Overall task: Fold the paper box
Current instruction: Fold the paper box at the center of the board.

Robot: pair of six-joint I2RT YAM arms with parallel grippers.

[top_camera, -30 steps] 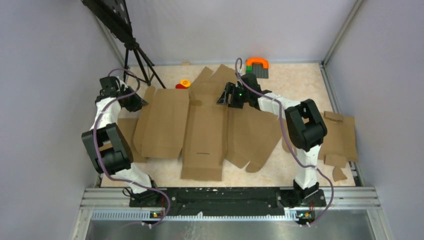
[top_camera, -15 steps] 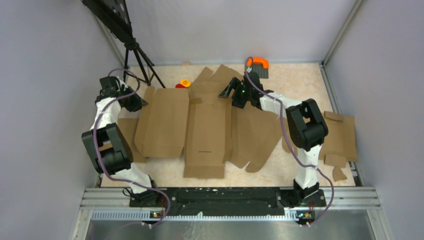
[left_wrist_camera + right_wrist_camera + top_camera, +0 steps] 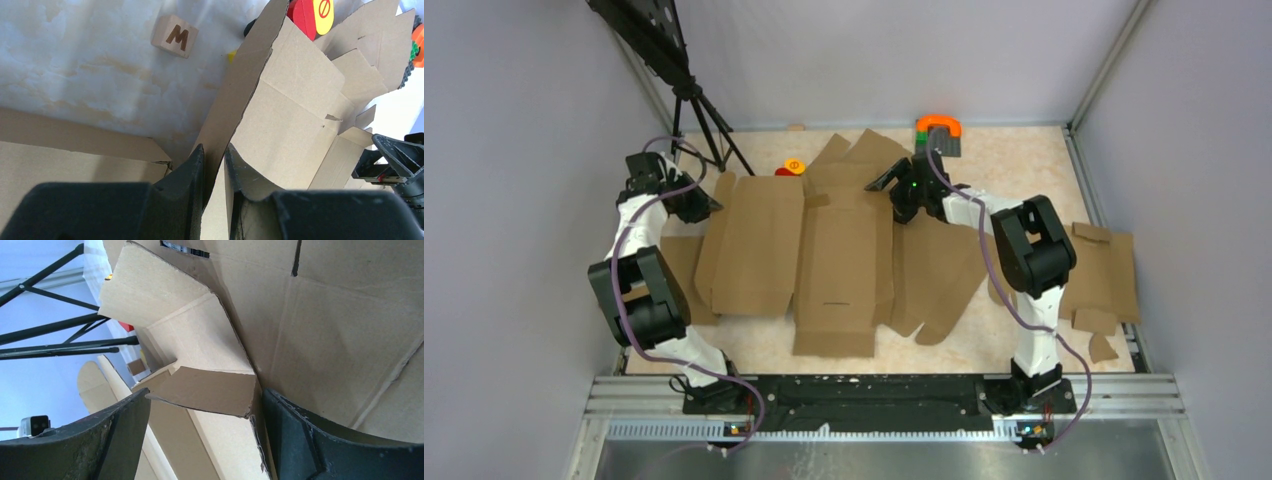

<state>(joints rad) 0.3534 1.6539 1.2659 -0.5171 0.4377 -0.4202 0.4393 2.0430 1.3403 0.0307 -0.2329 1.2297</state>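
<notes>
One paper box (image 3: 839,260) is lying centrally. The left gripper (image 3: 214,165) is clamping its left flap; the right gripper (image 3: 205,395) is gaping apart.

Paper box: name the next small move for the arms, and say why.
Likely close the right gripper on the flap between its open jaws; the left gripper pinches the paper box by its raised left wall, so that flap seems next to fold.
</notes>
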